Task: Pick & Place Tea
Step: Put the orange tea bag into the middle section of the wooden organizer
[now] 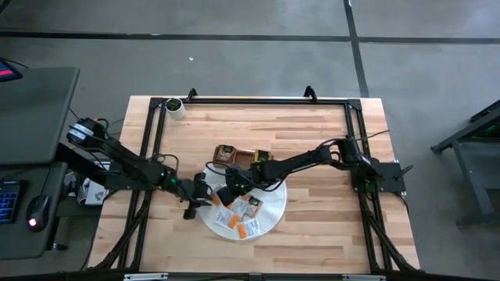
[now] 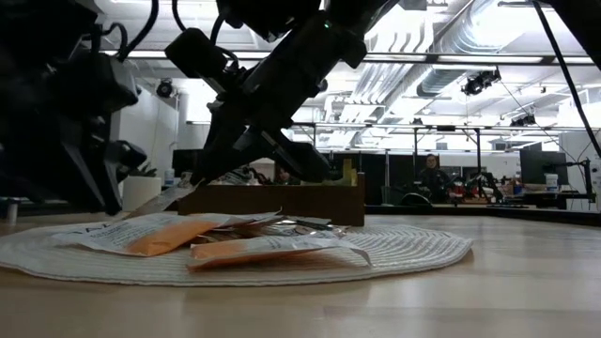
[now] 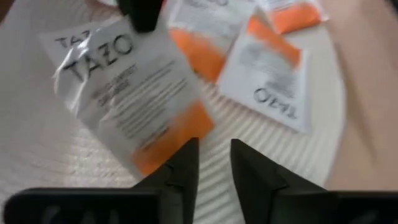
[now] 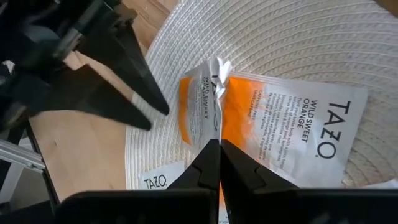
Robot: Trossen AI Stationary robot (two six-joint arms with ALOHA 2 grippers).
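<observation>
The right gripper is closed, pinching the edge of one Tazo Wild Sweet Orange packet that crumples upward at the pinch, over the round white woven mat. More tea packets lie loose and overlapping on the mat below and ahead of both tools.

The packets look very light, thin and floppy, with a glossy wrapper that will likely slip and bend, so an edge or corner that lifts off the mat seems the best hold.

The left gripper hovers just above the mat, fingers a little apart and empty, with a white-and-orange packet just ahead of its tips.

The wooden tray sits on the mat's far rim. The two grippers stand close together, so free room is mainly upward.
</observation>
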